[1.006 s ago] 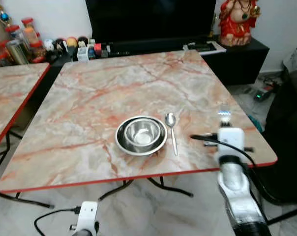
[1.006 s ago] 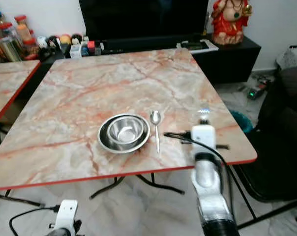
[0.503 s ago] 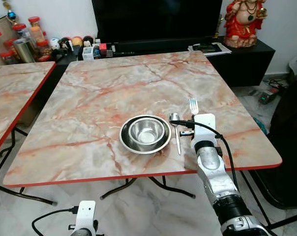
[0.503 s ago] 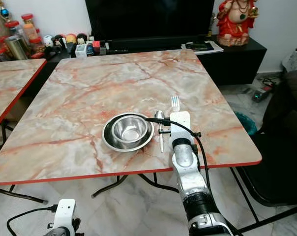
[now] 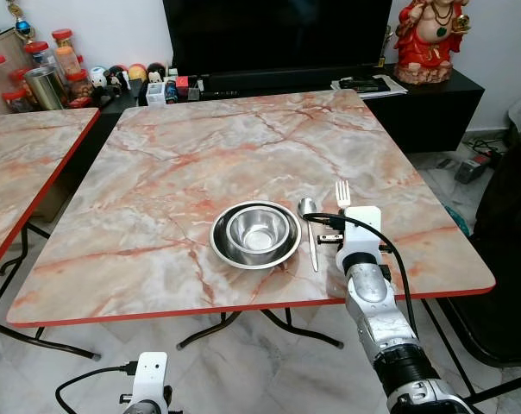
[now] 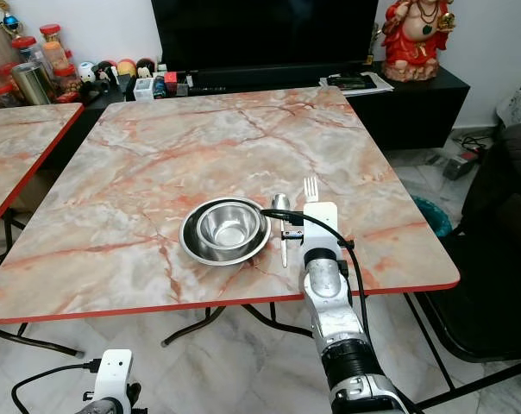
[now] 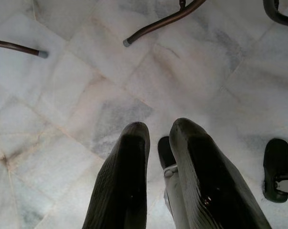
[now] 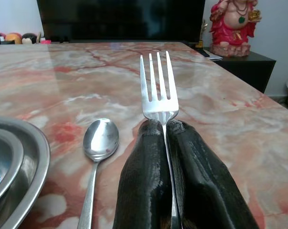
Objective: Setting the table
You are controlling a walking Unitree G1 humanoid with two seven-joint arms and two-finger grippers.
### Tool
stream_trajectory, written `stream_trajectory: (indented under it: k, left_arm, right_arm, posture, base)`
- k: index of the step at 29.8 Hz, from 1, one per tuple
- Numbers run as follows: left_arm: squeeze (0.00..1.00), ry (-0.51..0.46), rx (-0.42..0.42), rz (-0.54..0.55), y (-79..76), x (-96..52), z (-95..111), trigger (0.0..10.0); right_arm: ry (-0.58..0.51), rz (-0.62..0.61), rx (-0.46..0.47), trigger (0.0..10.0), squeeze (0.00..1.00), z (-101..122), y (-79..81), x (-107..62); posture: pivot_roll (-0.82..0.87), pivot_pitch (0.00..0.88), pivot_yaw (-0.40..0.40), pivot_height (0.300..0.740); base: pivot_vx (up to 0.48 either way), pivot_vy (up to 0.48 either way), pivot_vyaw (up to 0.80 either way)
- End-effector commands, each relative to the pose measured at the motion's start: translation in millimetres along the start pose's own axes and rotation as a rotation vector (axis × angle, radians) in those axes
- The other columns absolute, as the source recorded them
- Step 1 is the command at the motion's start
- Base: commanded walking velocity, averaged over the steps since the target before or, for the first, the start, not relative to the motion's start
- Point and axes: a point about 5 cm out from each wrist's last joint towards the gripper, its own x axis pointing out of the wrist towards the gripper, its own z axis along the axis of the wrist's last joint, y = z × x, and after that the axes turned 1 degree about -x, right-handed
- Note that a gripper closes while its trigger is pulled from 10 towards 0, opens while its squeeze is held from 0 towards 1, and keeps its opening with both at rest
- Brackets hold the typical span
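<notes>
Steel fork (image 8: 157, 83) sits clamped between the right gripper's (image 8: 165, 125) fingers, tines pointing ahead, its long axis parallel to the spoon (image 8: 97, 152) lying just left of the gripper, bowl (image 5: 254, 233) beyond that. Left gripper (image 7: 159, 131) hangs idle, fingers slightly parted.

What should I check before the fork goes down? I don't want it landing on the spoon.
1. Right gripper clamped on the fork: ok.
2. Fork tines point away from the robot, in line with the spoon: ok.
3. Fork sits right of the spoon, apart from it: ok.
4. Bare table under the fork: ok.
5. Bowl nested in plate, left of the spoon: ok.
6. Fork's height above the table: several centimetres.
</notes>
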Motion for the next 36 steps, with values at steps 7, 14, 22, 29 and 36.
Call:
stream_trajectory:
  k: [7, 14, 22, 29, 36]
  left_arm:
    - [0.0, -0.006, 0.01, 0.02, 5.9, 0.0, 1.7, 10.0]
    - [0.0, -0.008, 0.009, 0.022, 5.9, 0.2, 2.7, 10.0]
    - [0.0, -0.01, 0.012, 0.021, 6.3, 0.4, 3.8, 10.0]
    - [0.0, -0.008, 0.005, 0.021, 4.8, 0.1, 2.2, 10.0]
    - [0.0, -0.006, 0.002, 0.024, 5.5, -0.2, 1.0, 10.0]
  right_arm:
    - [-0.032, 0.027, 0.005, 10.0, 0.0, 7.3, 8.3, 3.3]
    - [-0.034, 0.026, 0.011, 10.0, 0.0, 7.6, 8.7, 3.7]
    - [-0.054, 0.032, -0.032, 10.0, 0.0, 8.4, 7.7, 2.8]
    - [-0.049, 0.022, -0.012, 10.0, 0.0, 7.5, 5.8, 2.8]
    - [-0.056, 0.018, -0.012, 10.0, 0.0, 8.9, 5.7, 3.8]
  posture:
    - [-0.13, 0.0, 0.055, 0.728]
    - [-0.13, 0.0, 0.058, 0.728]
    - [-0.13, 0.0, 0.058, 0.728]
    - [-0.12, 0.0, 0.046, 0.728]
    - [-0.12, 0.0, 0.049, 0.728]
  base:
    - [0.0, 0.0, 0.0]
    - [0.251, 0.0, 0.0]
    - [0.281, 0.0, 0.19]
    - [0.284, 0.0, 0.0]
    - [0.285, 0.0, 0.0]
